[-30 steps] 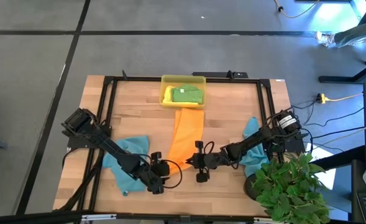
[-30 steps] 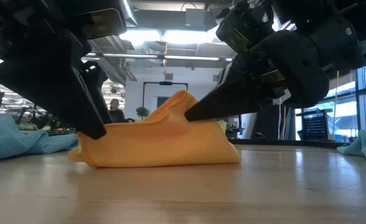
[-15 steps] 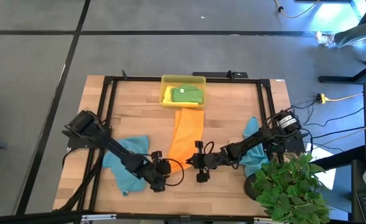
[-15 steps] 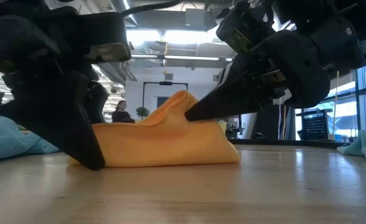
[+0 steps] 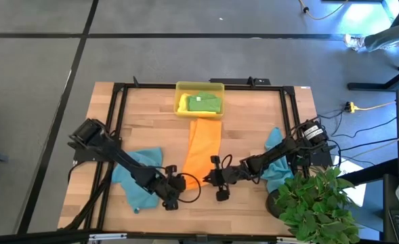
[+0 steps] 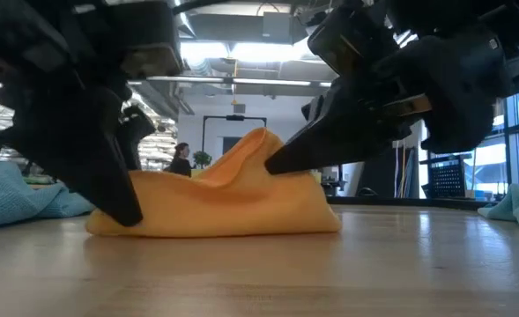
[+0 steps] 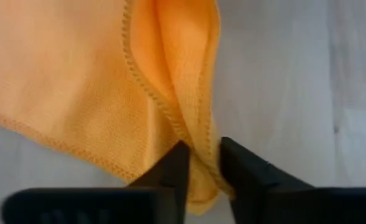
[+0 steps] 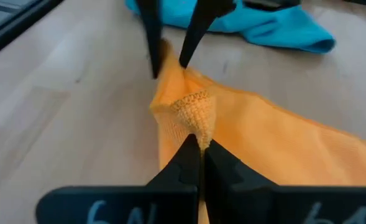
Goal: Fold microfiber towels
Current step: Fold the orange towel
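Orange towel (image 5: 202,150): left gripper (image 7: 202,163) is now closing on its corner; right gripper (image 8: 196,149) stays clamped

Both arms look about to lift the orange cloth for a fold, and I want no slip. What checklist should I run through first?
1. Right pincer shut on the orange microfiber towel corner: ok.
2. Left pincer pinching the towel's other near corner: not yet, still closing, fingers astride the hem.
3. Left grip fully closed: not yet.
4. Towel's far end clear of the translucent yellow plastic tray: not ok, it reaches the tray's edge.
5. Teal-blue microfiber cloth apart from the orange towel: ok.
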Controlling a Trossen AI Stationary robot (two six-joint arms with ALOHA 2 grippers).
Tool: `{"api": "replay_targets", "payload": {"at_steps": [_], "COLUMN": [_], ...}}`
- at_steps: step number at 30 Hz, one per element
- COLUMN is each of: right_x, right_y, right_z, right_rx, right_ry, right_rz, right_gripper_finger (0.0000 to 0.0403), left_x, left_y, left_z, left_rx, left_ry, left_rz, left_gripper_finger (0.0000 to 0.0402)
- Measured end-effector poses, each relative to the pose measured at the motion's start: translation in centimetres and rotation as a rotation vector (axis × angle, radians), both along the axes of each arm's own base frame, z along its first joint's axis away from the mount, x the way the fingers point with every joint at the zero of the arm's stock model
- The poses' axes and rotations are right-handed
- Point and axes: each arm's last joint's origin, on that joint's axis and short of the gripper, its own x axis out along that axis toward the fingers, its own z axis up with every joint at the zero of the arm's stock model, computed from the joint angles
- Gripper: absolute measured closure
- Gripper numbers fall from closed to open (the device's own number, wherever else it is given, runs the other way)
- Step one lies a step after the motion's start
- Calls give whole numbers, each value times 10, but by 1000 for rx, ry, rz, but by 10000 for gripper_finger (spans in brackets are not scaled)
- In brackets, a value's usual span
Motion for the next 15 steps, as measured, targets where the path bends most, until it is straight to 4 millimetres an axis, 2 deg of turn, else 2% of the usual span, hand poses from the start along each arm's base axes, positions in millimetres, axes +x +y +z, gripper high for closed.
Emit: {"api": "replay_targets", "payload": {"at_steps": [4,9,15], "right_x": [-2,-8,-18], "right_y": [4,21,44], "right_z": [0,0,3], "right_rx": [30,97,145], "right_ry": [14,39,27], "right_rz": [64,233,326], "right_gripper_finger": [399,399,399], "left_x": [-2,2,12], "left_y": [-3,-14,-43], "left_z": [8,23,60], "left_rx": [-7,-32,-45], "left_ry": [-23,-50,-144], "left_rz": [-55,-157,-381], "left_gripper_finger": [391,399,401]}}
